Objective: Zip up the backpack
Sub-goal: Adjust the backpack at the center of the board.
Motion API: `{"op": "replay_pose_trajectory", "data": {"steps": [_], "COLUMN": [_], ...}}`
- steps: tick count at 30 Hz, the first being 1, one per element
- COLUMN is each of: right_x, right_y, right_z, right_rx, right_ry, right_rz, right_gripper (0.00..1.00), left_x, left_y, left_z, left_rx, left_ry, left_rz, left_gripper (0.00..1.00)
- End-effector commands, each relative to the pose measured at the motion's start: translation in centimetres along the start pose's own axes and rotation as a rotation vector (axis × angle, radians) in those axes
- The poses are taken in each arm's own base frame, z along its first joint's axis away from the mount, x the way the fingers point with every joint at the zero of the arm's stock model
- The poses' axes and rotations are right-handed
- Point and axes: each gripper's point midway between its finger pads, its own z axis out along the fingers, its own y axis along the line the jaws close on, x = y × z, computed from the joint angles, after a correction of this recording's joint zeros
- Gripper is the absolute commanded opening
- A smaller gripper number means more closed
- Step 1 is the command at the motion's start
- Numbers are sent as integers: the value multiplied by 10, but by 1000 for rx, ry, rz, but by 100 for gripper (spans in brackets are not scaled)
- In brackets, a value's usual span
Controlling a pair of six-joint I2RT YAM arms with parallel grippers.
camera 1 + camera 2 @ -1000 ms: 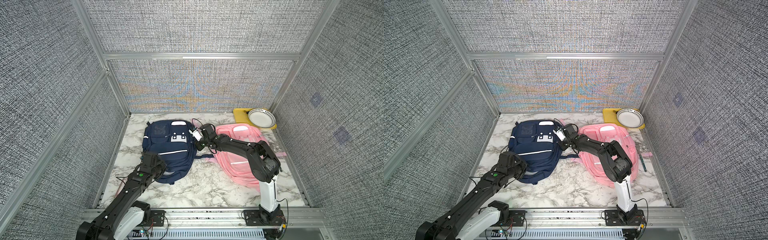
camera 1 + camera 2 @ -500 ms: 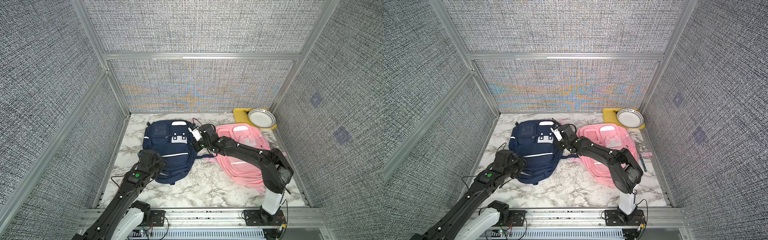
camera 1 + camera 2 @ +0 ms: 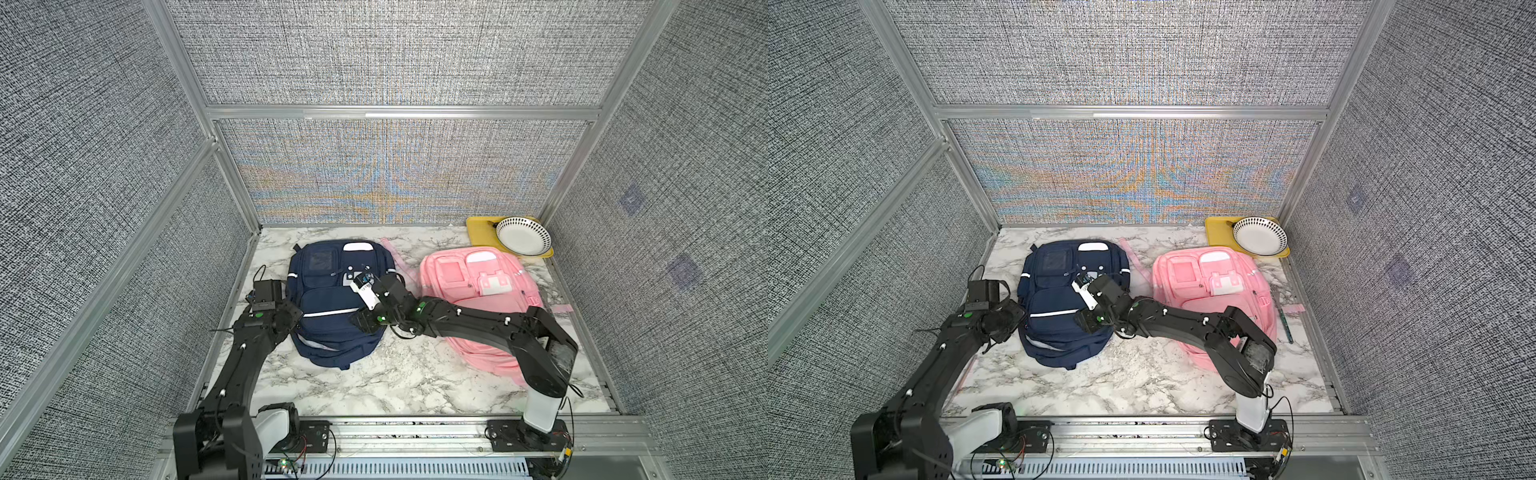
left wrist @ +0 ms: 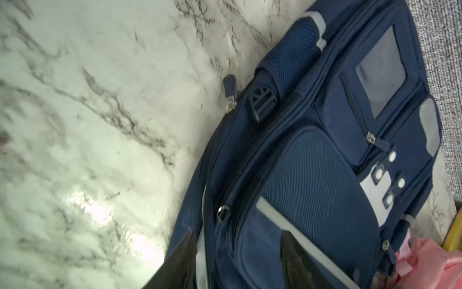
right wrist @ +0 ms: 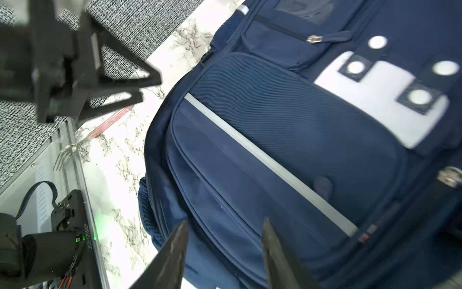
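The navy backpack (image 3: 332,303) (image 3: 1059,311) lies flat on the marble table, front side up. My left gripper (image 3: 293,318) (image 3: 1014,320) stands open at its left side. In the left wrist view its fingers (image 4: 185,252) straddle the backpack's side seam, and a zipper slider with a metal ring (image 4: 223,211) lies just ahead of them. My right gripper (image 3: 360,325) (image 3: 1086,322) hovers open over the lower front panel near the grey stripe (image 5: 262,155), with nothing between its fingers (image 5: 175,250).
A pink backpack (image 3: 478,286) (image 3: 1212,282) lies right of the navy one, under my right arm. A yellow tray (image 3: 478,232) with a dotted white bowl (image 3: 521,237) sits at the back right corner. A fork (image 5: 65,155) lies by the left rail.
Both grippers have gone from shut to open. The right gripper has moved from the backpack's upper right edge toward the near side, over its front. The left gripper has drawn back slightly left.
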Motion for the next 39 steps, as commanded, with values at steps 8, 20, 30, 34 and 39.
{"op": "replay_pose_trajectory", "data": {"steps": [8,20,30,34,39], "right_x": [8,33,53,57,64], "right_y": [-12,-35,-52,-58,-75], "right_z": [27,11,0,-3,2], "right_rx": [126,201,221,215,225], "right_ry": [15,42,55,59,65], "right_rz": [-33,-61,11,35,111], "right_gripper": [51,51,51,51,51], "left_x": [-53,-86,-100,-99,-87], "left_y": [-15,-19,-41,-53,-67], "left_z": [46,91,122,123,118], "left_rx": [33,8,129,217,283], "left_ry": [112,91,98,83,108], "left_rz": [15,102,99,95,111], "left_gripper": [55,58,61,51,6]}}
